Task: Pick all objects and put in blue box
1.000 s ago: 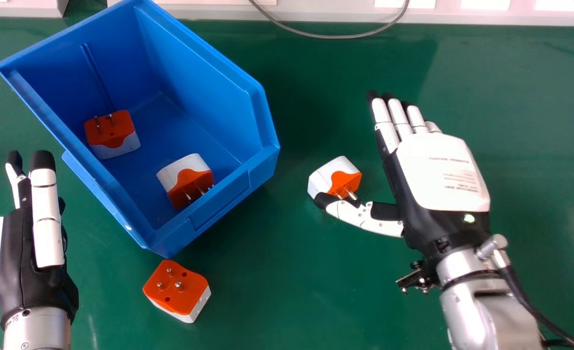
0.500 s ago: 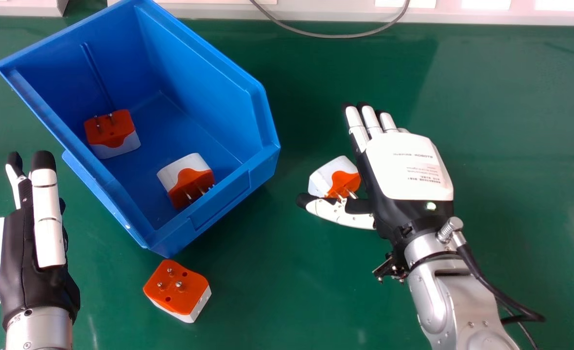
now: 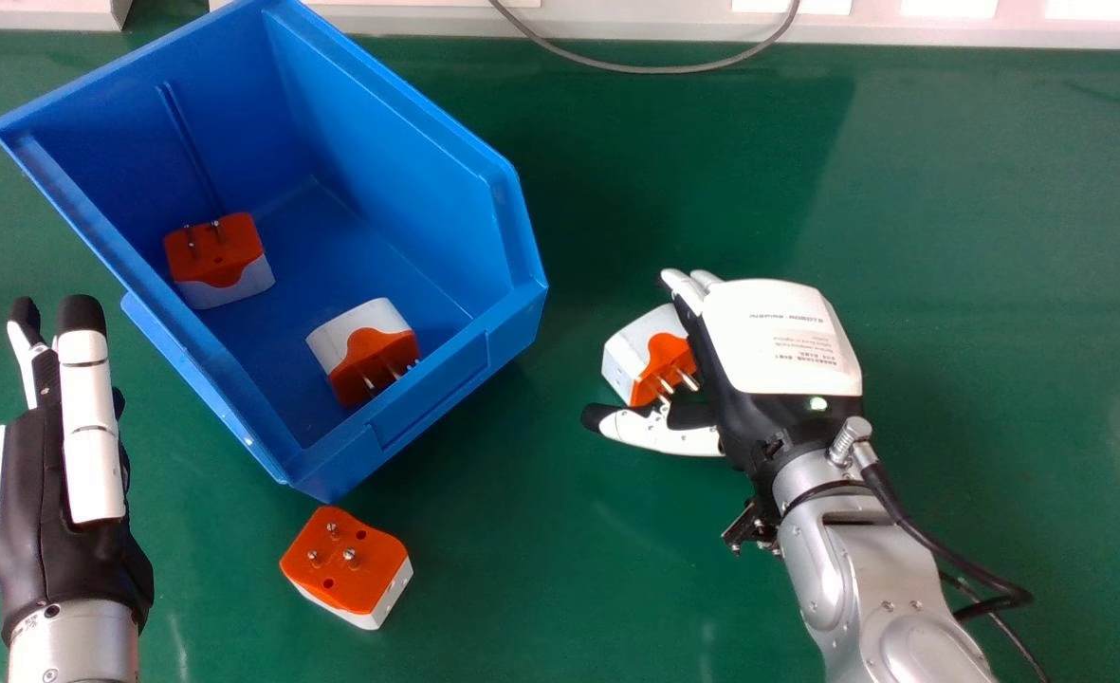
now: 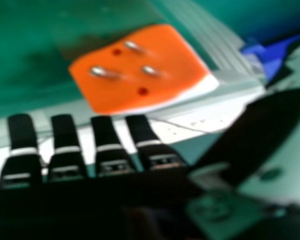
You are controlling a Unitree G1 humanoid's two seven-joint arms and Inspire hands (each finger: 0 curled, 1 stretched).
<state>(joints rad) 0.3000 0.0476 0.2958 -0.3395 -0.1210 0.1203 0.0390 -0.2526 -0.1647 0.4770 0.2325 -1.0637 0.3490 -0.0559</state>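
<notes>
"How much is done?"

"I judge it is half. Inside the blue box (image 3: pixel 431 389) I see a first plug (image 3: pixel 219 254) and a second plug (image 3: pixel 362 346). On the desk (image 3: pixel 522 569) are a third plug (image 3: pixel 344 560) and a fourth plug (image 3: pixel 628 356)."

"Do you hold the fourth?"

"My right hand (image 3: pixel 782 337) is half bent beside it, thumb well apart; I see no firm grip. My left hand (image 3: pixel 93 417) is straight and holds nothing."

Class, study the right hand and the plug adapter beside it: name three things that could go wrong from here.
The adapter's prongs face the right hand, so an uneven grip might let it slip.

Carried across, it might catch the blue box's rim.

The loose adapter outside the box's near corner might be overlooked.
</notes>
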